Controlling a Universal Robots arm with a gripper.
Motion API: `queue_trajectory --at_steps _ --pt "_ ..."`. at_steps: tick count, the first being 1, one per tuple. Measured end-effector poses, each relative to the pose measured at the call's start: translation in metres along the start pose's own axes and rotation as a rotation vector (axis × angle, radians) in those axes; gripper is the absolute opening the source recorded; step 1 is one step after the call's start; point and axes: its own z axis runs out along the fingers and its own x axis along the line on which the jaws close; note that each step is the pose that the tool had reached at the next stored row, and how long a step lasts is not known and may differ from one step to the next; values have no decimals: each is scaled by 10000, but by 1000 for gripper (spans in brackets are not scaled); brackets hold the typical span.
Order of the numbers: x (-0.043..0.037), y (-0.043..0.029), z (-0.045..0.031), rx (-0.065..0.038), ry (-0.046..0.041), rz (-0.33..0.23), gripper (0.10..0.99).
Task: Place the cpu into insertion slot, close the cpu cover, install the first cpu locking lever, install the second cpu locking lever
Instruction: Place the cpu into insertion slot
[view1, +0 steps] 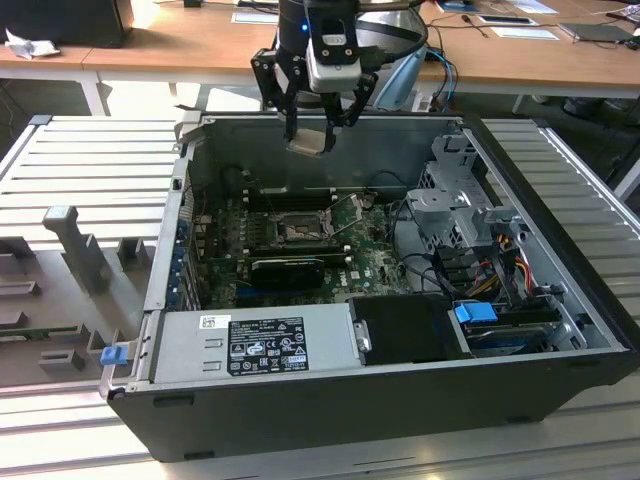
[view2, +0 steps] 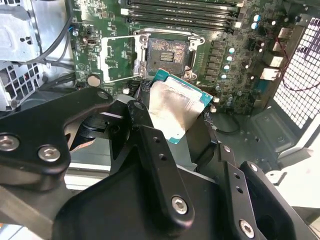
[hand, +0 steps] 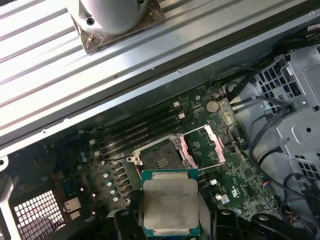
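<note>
First wrist view: sq. silver cpu (hand: 169, 202)

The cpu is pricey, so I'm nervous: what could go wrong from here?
The cpu sits tilted in the gripper, above the open insertion slot; it might land skewed and damage the slot, or slip. The raised cpu cover stands beside the slot and could be clipped.

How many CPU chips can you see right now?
1. The cpu sits clamped in the gripper, above the open computer case; the insertion slot is empty. Others may be hidden.
</note>
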Motion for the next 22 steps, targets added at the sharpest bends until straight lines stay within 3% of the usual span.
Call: queue_trajectory --at_steps 14,22 --pt "0 -1 9 -17 -114 1284 533" --pt "0 -1 11 -39 -220 2544 533"
